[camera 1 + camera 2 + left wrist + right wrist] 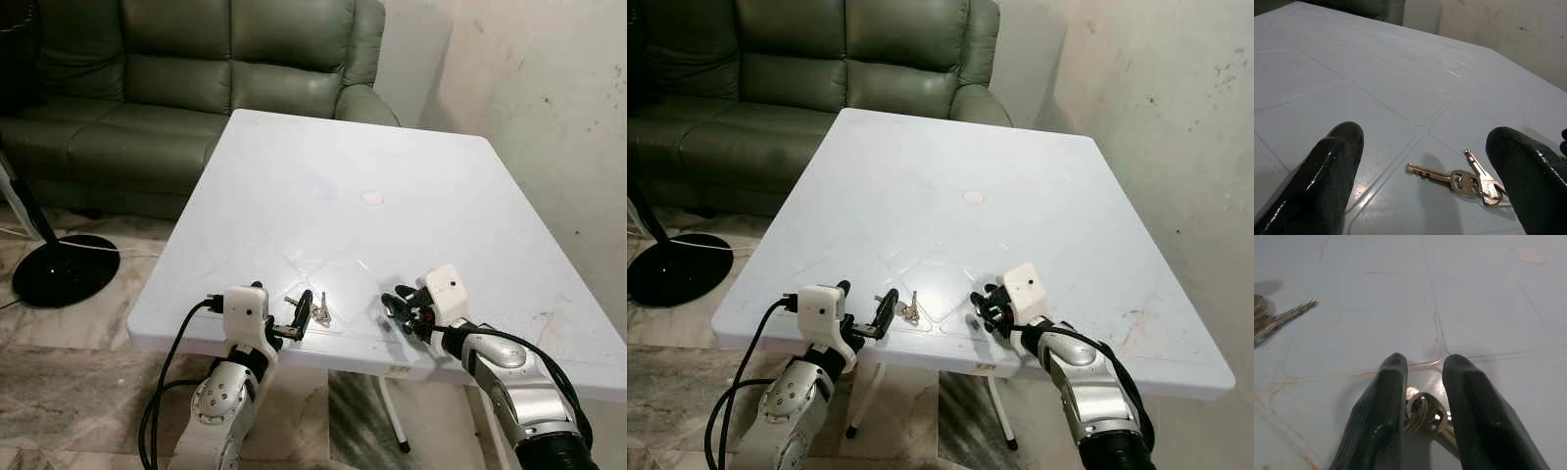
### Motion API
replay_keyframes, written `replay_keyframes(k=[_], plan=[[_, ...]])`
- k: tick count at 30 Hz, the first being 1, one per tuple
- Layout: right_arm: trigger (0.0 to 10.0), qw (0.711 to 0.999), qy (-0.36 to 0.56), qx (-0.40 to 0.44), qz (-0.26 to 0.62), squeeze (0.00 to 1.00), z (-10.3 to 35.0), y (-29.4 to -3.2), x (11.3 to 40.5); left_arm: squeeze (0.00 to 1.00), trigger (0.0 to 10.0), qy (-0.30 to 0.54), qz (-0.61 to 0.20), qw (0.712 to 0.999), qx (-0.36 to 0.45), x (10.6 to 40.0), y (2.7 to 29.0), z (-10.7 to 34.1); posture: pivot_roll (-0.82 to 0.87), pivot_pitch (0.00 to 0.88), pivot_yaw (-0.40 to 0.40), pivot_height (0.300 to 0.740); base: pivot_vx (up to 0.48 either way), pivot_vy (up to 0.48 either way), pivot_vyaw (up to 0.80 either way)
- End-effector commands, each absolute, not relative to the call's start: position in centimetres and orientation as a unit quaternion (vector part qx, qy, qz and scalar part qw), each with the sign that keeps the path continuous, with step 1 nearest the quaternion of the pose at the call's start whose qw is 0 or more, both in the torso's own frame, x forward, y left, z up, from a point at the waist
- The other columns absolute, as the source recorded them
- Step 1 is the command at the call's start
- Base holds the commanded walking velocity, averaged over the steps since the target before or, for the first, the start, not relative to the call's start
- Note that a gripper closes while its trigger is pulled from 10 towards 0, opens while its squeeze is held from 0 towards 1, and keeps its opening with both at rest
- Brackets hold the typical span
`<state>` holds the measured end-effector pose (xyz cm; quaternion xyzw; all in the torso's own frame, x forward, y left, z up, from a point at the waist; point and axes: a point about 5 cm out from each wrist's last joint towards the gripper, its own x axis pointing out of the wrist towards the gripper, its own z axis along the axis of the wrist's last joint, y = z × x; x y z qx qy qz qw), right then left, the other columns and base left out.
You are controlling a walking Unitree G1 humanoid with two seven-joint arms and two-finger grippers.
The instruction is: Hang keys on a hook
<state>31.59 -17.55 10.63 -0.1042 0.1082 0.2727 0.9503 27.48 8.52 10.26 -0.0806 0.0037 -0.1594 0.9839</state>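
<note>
A bunch of silver keys (1469, 180) lies flat on the white table (323, 176) near its front edge, also seen in the left eye view (320, 314). My left gripper (1427, 134) is open just above the tabletop, one finger (303, 311) beside the keys, which lie between and slightly ahead of the fingers. To the right, my right gripper (402, 305) hovers low over the table. Its fingers (1386, 401) are drawn close on a second key ring (1422, 411) held between them.
A green leather sofa (196, 88) stands behind the table. A fan's black round base (64, 269) sits on the floor at the left. A stained wall (549, 108) runs along the right. A small round mark (372, 198) is at mid-table.
</note>
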Motion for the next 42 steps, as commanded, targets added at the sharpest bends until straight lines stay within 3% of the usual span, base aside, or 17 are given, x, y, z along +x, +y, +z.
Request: replay_keyframes(k=[1,13,14,17,18,36,40,41,42], plan=[[10.0,0.946,0.124,-0.118,0.277,0.0,10.1,-18.2,31.2,0.0,10.0,0.001,-0.164,0.981,-0.099,27.4,7.6,10.7,0.02,0.085,-0.107,0.74,0.0,0.0,0.0],[10.0,0.93,0.141,-0.127,0.316,0.0,9.6,-18.7,30.3,0.0,10.0,-0.001,-0.166,0.981,-0.099,27.4,7.6,10.7,0.02,0.086,-0.103,0.74,0.0,0.0,0.0],[3.3,0.93,0.139,-0.119,0.32,0.0,9.6,-18.6,30.2,0.0,10.0,-0.001,-0.166,0.981,-0.099,27.3,7.6,10.7,0.02,0.087,-0.103,0.74,0.0,0.0,0.0],[2.5,0.929,0.135,-0.118,0.323,0.0,9.7,-18.6,30.2,0.0,10.0,0.0,-0.166,0.981,-0.099,27.3,7.6,10.7,0.02,0.087,-0.102,0.74,0.0,0.0,0.0],[0.0,0.929,0.131,-0.112,0.327,0.0,9.8,-18.5,30.1,0.0,10.0,0.0,-0.166,0.981,-0.099,27.3,7.6,10.7,0.02,0.087,-0.102,0.74,0.0,0.0,0.0],[0.0,0.935,0.121,-0.111,0.314,0.0,10.1,-18.5,30.2,0.0,10.0,0.001,-0.165,0.981,-0.101,27.3,7.6,10.7,0.02,0.085,-0.108,0.74,0.0,0.0,0.0],[0.0,0.95,0.086,-0.113,0.279,0.0,10.6,-18.6,30.8,0.0,10.0,0.0,-0.166,0.981,-0.102,27.3,7.5,10.7,0.02,0.078,-0.108,0.74,0.0,0.0,0.0],[0.6,0.959,0.065,-0.099,0.259,0.0,11.2,-18.6,31.2,0.0,10.0,0.0,-0.166,0.981,-0.101,27.4,7.5,10.7,0.02,0.076,-0.108,0.74,0.0,0.0,0.0],[10.0,0.97,0.01,-0.059,0.235,0.0,12.5,-18.5,31.5,0.0,10.0,-0.001,-0.166,0.981,-0.101,27.5,7.5,10.8,0.02,0.076,-0.108,0.74,0.0,0.0,0.0]])
